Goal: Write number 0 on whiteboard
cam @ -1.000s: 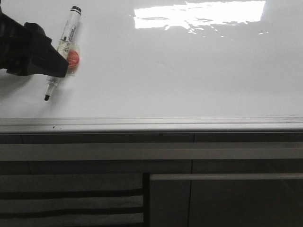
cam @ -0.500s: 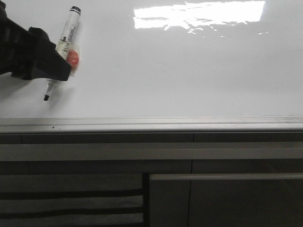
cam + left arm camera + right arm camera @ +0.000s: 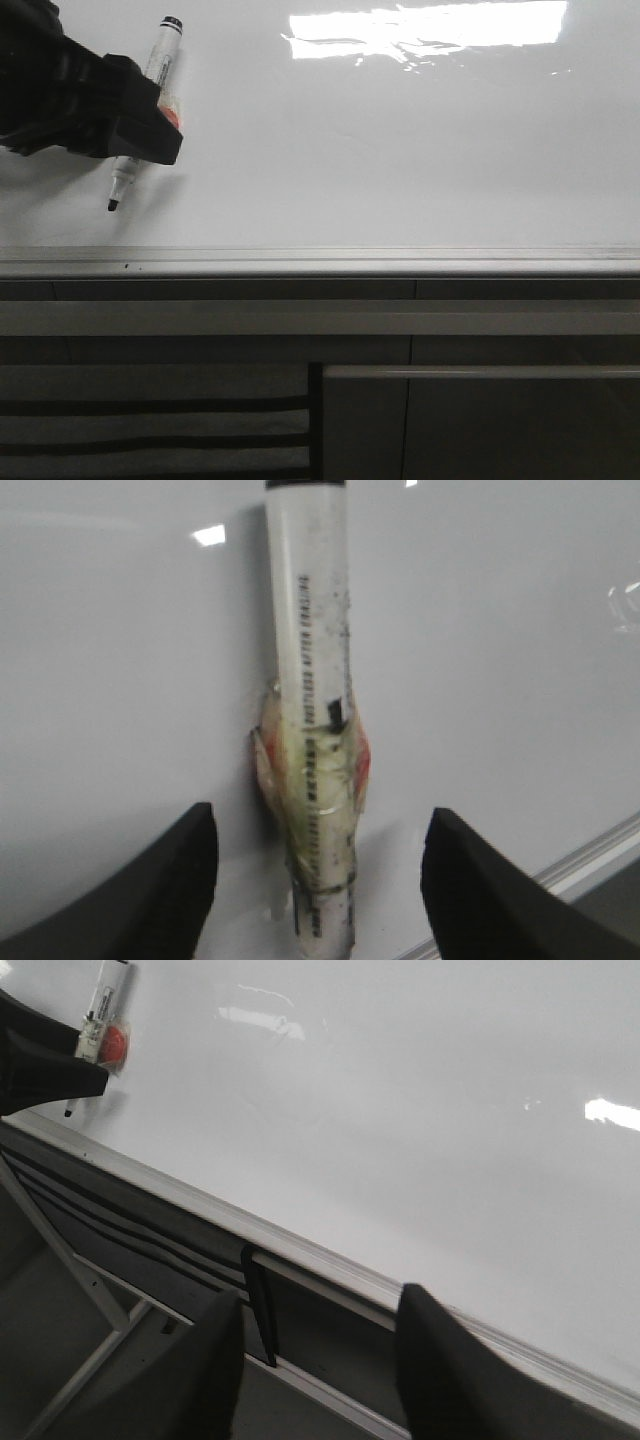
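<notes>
- I had the left gripper [image 3: 320, 880] over the marker [image 3: 150, 100], which lay flat on the whiteboard [image 3: 400, 150] near its left end, tip pointing down toward the silver frame [image 3: 320, 262].
- In the left wrist view the jaws stood spread, 1 on each side of the marker's barrel with clear gaps; nothing was pinched yet.
- A lump of clear tape with something red [image 3: 310, 760] was wrapped around the barrel, right between the jaws.
- The right gripper [image 3: 315, 1360] hung well apart from the marker, over the frame further along the board; its jaws were spread and held nothing.
- No stroke of the number 0 showed anywhere; the board surface was bare apart from glare.
- My judgement: the step in hand was picking up the marker. To do it well I would keep the barrel centred, lower until the fingers [image 3: 160, 880] nearly brush the board, then close on the taped lump, which should grip better than the slick plastic.
- The risk I saw was the marker rolling or skidding on the glossy surface if 1 jaw touched first.
- No containers were in view.
</notes>
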